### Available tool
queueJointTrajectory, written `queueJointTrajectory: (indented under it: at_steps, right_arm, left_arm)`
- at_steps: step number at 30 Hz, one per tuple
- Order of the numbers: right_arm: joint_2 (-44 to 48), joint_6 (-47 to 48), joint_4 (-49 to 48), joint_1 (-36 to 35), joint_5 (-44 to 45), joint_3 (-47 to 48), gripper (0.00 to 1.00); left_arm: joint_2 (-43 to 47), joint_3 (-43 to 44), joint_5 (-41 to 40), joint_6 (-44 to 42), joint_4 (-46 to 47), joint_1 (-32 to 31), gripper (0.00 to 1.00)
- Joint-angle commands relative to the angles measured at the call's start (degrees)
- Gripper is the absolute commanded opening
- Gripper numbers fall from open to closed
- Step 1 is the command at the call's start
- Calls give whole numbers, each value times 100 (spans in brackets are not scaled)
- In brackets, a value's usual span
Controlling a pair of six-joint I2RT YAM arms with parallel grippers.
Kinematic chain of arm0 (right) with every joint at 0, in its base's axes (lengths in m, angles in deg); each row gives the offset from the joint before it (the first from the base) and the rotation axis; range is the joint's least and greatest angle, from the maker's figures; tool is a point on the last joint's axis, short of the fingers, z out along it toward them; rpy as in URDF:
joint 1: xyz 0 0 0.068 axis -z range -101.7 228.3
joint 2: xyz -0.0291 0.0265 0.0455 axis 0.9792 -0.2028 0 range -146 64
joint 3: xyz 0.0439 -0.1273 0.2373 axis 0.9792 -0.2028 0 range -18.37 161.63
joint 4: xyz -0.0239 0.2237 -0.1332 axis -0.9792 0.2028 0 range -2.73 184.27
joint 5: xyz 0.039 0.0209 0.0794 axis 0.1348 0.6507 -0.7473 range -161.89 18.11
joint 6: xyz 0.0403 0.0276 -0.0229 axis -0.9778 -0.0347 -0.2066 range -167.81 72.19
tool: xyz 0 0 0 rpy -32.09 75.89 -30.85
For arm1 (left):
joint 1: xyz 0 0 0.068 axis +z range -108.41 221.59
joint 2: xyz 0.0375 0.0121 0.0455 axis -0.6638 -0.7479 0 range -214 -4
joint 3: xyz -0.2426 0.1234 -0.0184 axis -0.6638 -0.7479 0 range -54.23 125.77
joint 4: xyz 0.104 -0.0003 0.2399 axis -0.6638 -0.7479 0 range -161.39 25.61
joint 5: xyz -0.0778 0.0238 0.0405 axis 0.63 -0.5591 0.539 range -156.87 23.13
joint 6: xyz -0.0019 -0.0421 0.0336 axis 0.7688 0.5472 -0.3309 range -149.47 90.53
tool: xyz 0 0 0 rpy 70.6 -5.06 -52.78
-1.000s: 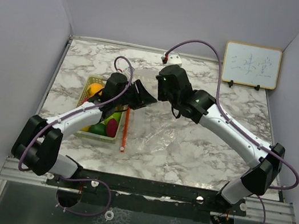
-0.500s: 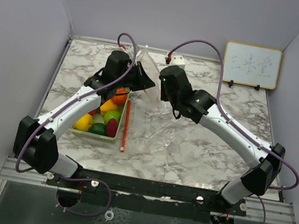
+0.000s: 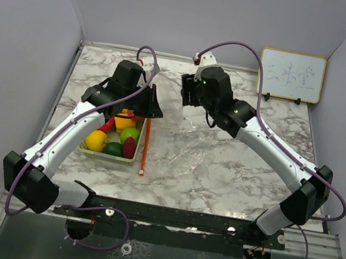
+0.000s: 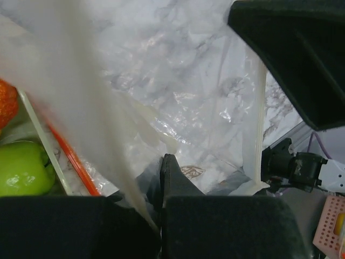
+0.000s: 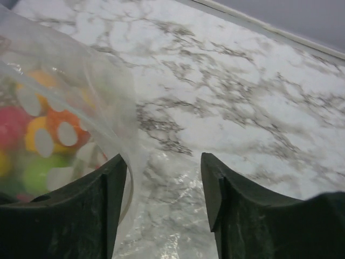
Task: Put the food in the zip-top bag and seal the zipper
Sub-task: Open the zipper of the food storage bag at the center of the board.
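"Plastic, clear and crinkled: that's the zip-top bag [image 3: 187,147], lying just right of the basket [image 3: 106,157]. Anything in it?"

"Not that I can see. The food [image 3: 118,138] sits in the basket. I'd say they're at opening the bag's mouth."

"Who has it?"

"The left gripper [image 3: 143,101], over the basket's far end, is pressed together on a fold of film. The right gripper [image 3: 189,95], farther right of the basket, has its fingers spread, nothing between them."

"Next?"

"Probably the right one takes the opposite lip, so they can pull it apart."

"That orange strip [image 3: 146,145] along the basket's side?"

"A separate stick on the table, not the zipper. Film blurs the left wrist's view, and the arms hide the mouth from above."
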Motion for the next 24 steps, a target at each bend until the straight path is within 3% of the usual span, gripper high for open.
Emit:
queueJointTrajectory:
  at_steps: [1,8,14,19,24]
  right_arm:
    - [70,484,-964,-34,-1768,59,61]
    - [-446,336,-843,-40,-2145,451,63]
    - [-882,301,-488,-43,-1918,940,63]
    - [-830,543,-217,-50,-848,952,59]
    - [-609,736,-20,7,1601,866,57]
  left_arm:
    - [44,273,352,-135,-95,12,0]
    - [5,472,672,-51,34,9,0]
    - [-57,771,722,-245,-211,12,0]
    - [-81,1000,403,-595,-688,21,0]
    - [-79,1279,-270,-909,-1270,16,0]
